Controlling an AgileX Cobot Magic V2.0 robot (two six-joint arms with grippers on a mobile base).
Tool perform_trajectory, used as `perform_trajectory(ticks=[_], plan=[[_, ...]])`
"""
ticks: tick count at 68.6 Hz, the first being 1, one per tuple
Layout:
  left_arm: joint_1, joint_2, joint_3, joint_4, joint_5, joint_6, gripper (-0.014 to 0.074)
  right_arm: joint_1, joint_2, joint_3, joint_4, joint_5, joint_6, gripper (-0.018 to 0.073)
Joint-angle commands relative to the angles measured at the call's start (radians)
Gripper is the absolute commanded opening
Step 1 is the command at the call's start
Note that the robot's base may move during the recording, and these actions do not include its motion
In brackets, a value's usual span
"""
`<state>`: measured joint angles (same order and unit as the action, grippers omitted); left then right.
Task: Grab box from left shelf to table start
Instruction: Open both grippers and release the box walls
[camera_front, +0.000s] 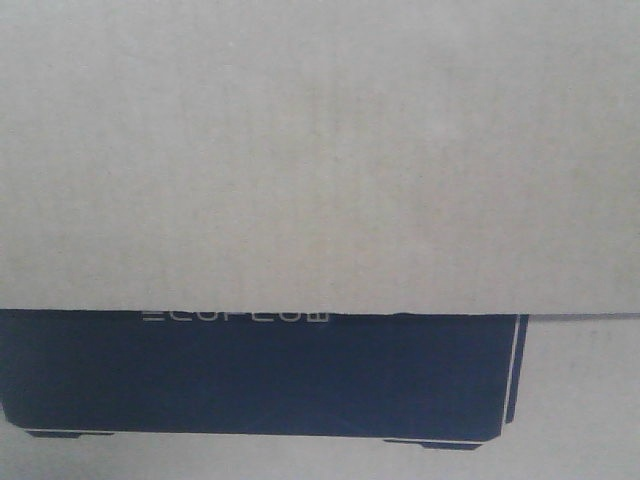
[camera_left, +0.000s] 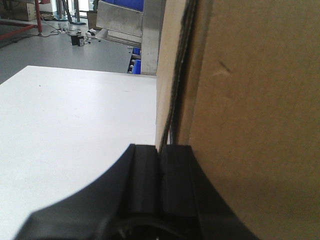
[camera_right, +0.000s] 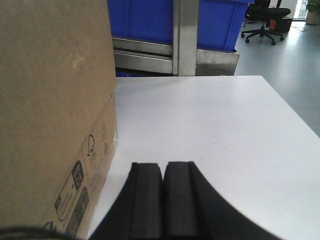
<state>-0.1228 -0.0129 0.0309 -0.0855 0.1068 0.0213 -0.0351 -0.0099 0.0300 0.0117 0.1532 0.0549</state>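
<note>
The box (camera_front: 320, 150) fills the front view: brown cardboard with a black rounded print and pale ECOFLOW lettering (camera_front: 235, 317). It stands on the white table (camera_left: 75, 125). My left gripper (camera_left: 161, 150) is shut with nothing between its fingers. It sits low at the box's (camera_left: 250, 100) left side, where a flap edge stands out. My right gripper (camera_right: 163, 167) is also shut and empty, just right of the box (camera_right: 50, 100), apart from its printed side wall. Beyond the table stands a shelf rack with silver rails (camera_right: 145, 47); which part is the left shelf I cannot tell.
Blue plastic bins (camera_right: 145, 17) sit in the rack behind the table (camera_right: 210, 125). A steel upright (camera_right: 185, 35) rises between them. The table's right edge (camera_right: 295, 107) drops to grey floor, with an office chair (camera_right: 265, 20) further off. Cables and clutter (camera_left: 77, 37) lie on the floor at far left.
</note>
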Motion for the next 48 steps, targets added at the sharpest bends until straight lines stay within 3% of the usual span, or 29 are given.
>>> perform_trajectory(ticks=[1,48], plan=[[-0.005,-0.015,-0.004,-0.007,-0.093,-0.003,-0.0099,-0.003,-0.010,0.004,0.004,-0.098,0.000,0.0053],[-0.005,-0.015,-0.004,-0.007,-0.093,-0.003,-0.0099,-0.003,-0.010,0.004,0.004,-0.098,0.000,0.0053]])
